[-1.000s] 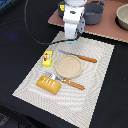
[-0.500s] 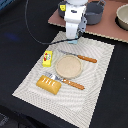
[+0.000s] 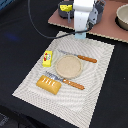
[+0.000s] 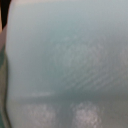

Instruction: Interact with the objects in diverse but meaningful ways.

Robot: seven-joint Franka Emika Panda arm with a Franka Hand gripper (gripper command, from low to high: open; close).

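Observation:
My gripper [image 3: 80, 32] hangs over the far edge of the striped placemat [image 3: 100, 85] and is shut on the pale blue-and-white milk carton [image 3: 80, 36]. The carton's pale surface [image 4: 65, 55] fills the whole wrist view and hides the fingers there. Near the exterior view's left side of the mat stands a yellow box with a red label [image 3: 47, 58]. A golden-brown bread loaf [image 3: 49, 84] lies below it. The yellow cheese wedge [image 3: 66, 7] sits on the dark grey pot behind the arm.
A round tan plate [image 3: 68, 66] lies mid-mat between an orange-handled knife [image 3: 80, 57] and an orange-handled fork [image 3: 67, 81]. The brown board [image 3: 107, 25] at the back carries a beige bowl [image 3: 122, 15] at the exterior view's right. Dark table surrounds the mat.

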